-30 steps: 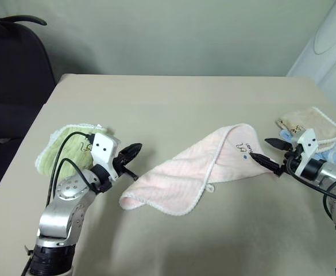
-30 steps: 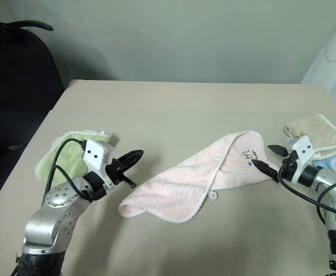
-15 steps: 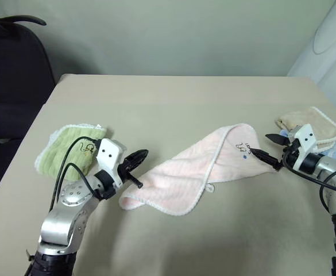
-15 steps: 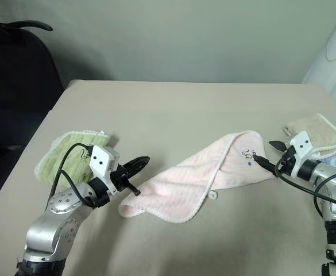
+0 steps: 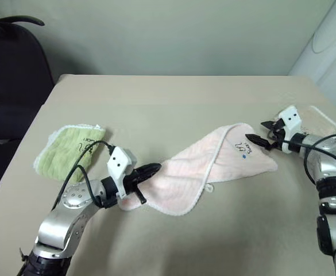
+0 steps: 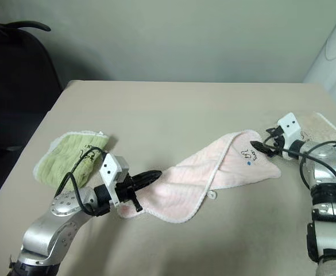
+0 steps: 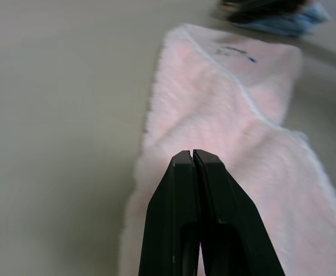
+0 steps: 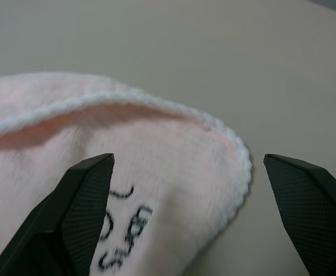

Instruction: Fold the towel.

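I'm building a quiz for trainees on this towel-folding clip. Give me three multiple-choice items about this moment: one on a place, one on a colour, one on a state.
1. Where does the green towel lie?
A. by the table's left edge
B. on the pink towel
C. at the far middle

2. What colour is the pink towel's edging?
A. black
B. white
C. green

3. How are the right gripper's fingers?
A. shut
B. clamped on a cup
C. spread open

Answers: 1 A, it sits left, behind the left gripper. 2 B, white stitching rims it. 3 C, the fingers stand wide apart over the towel's corner.
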